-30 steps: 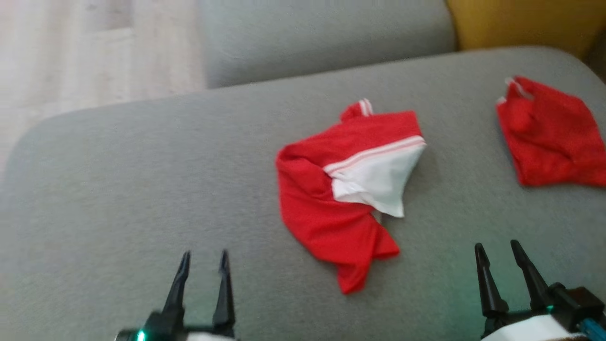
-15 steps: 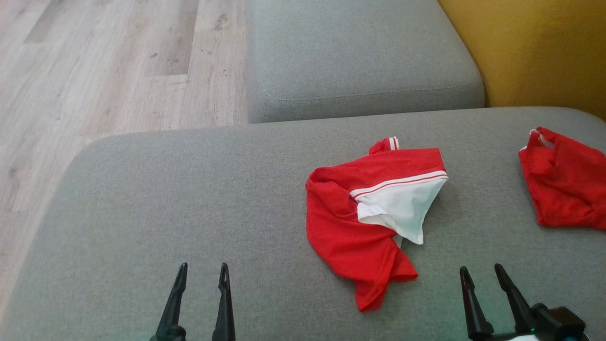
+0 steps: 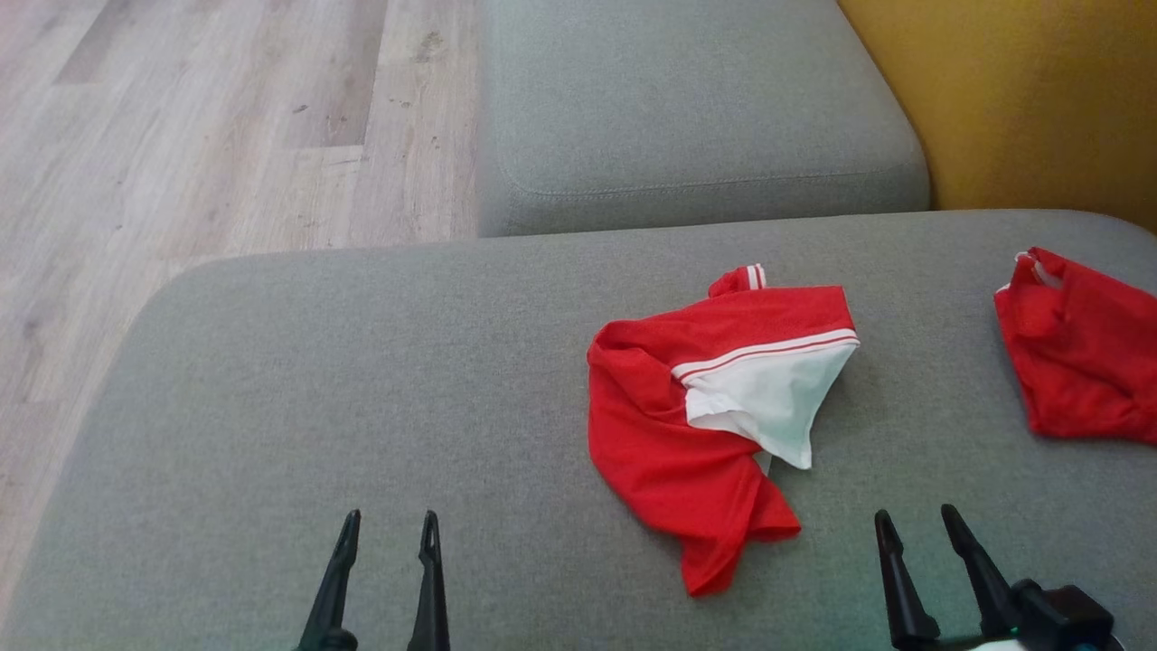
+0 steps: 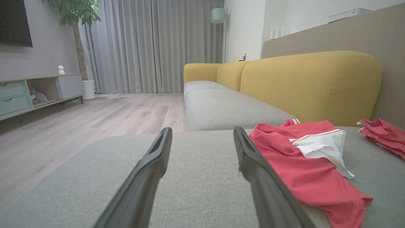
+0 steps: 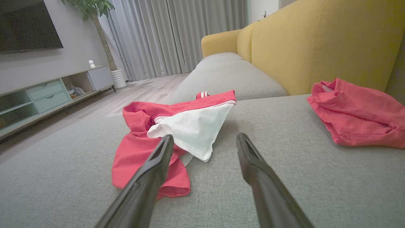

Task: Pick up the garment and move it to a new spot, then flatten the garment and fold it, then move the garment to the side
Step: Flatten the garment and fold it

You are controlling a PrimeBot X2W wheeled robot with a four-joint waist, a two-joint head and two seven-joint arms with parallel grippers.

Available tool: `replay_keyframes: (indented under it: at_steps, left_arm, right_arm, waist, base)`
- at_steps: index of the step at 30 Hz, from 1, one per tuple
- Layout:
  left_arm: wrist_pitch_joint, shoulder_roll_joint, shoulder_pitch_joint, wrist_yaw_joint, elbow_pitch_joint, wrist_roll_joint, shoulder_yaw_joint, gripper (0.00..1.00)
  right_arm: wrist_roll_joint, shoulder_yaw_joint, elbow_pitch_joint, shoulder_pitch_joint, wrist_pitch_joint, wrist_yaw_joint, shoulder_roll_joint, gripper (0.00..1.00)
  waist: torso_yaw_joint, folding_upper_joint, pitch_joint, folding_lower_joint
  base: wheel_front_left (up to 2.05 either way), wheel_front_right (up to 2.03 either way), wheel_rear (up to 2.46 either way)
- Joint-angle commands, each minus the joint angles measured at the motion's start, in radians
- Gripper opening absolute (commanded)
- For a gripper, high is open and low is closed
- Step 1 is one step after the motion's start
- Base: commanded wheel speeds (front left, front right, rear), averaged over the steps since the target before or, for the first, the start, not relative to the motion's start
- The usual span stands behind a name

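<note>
Garment (image 3: 696,425), red with a white panel, is found crumpled on the cushion (image 3: 362,380), ahead of both grippers and between them, nearer the right gripper (image 3: 915,513) than the left gripper (image 3: 390,515). It is touched by neither. Both grippers are seen with fingers spread and nothing held, their tips low over the cushion and short of the near hem. From the right wrist, the cloth is seen just beyond the fingers and to their left. A second red cloth (image 3: 1076,362), also bunched, is noted ahead and to the right of the right gripper, well apart from the first. No step of the task is judged done: the garment is not yet grasped, and its layers are overlapped untidily, with no proper fold seen. Pickup, relocation, flattening, folding and the move aside are all left. The bare cushion ahead of the left gripper is judged a fit new spot.
</note>
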Motion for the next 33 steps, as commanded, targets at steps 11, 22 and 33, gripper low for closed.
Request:
replay_keyframes:
  at_steps: [11, 22, 33]
  left_arm:
    - [-0.009, -0.007, -0.035, 0.024, -0.016, -0.003, 0.012, 1.0]
    - [-0.01, -0.007, -0.279, 0.036, 0.161, 0.019, -0.145, 1.0]
    - [0.067, -0.007, -0.88, 0.047, 0.554, 0.008, -0.443, 1.0]
  right_arm:
    - [0.005, 0.031, -0.037, -0.04, -0.004, 0.007, -0.026, 1.0]
    - [0.037, 0.085, -0.049, -0.12, -0.004, 0.007, -0.061, 1.0]
    - [0.086, 0.182, -0.047, -0.275, -0.004, 0.007, -0.073, 1.0]
  waist:
    - [-0.026, 0.0, 0.032, 0.0]
    - [-0.173, 0.0, 0.174, 0.0]
    - [-0.409, 0.0, 0.395, 0.0]
  base:
    - [0.0, 0.0, 0.0]
    - [0.0, 0.0, 0.0]
    - [0.0, 0.0, 0.0]
